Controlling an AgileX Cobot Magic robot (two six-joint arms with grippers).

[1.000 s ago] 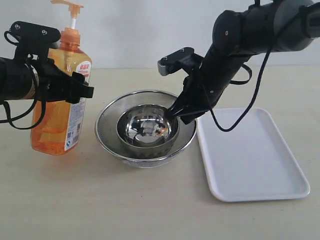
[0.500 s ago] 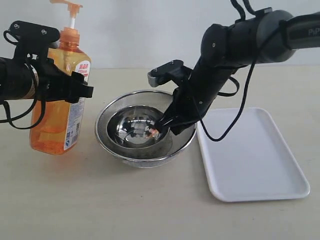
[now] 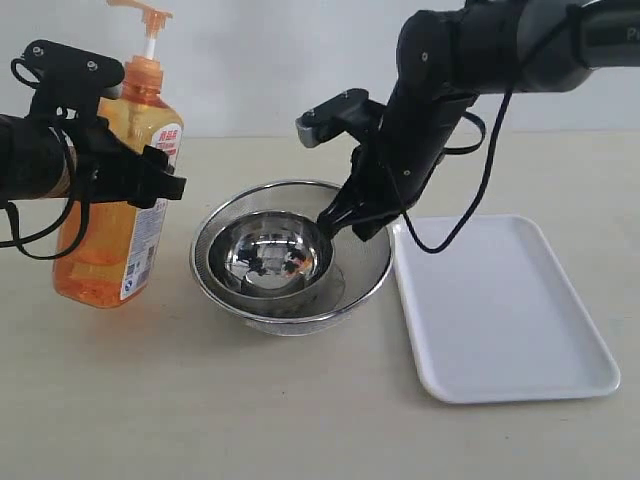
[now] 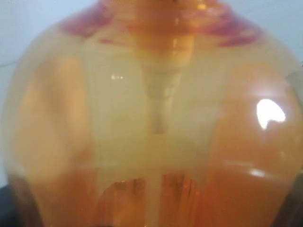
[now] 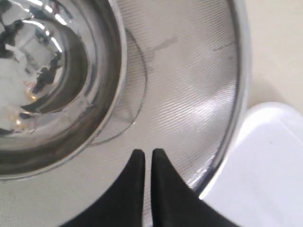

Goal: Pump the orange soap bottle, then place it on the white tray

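The orange soap bottle (image 3: 108, 250) stands at the left, leaning slightly, with its orange pump head (image 3: 140, 12) up on the white stem. My left gripper (image 3: 140, 172) is shut on the bottle's upper body. In the left wrist view the bottle (image 4: 151, 118) fills the frame and hides the fingers. The white tray (image 3: 505, 320) lies bare at the right. My right gripper (image 3: 336, 222) (image 5: 147, 152) is shut and holds nothing. It hovers over the right side of the mesh strainer, beside the tray's left edge.
A steel mesh strainer (image 3: 368, 272) (image 5: 189, 85) sits at the centre between bottle and tray. A smaller shiny steel bowl (image 3: 272, 258) (image 5: 47, 94) rests inside it, toward its left. The strainer's rim almost touches the tray.
My right gripper pushed the inner bowl leftward in the strainer, then rose and drew back toward the strainer's right side. The left gripper and bottle shifted only slightly.
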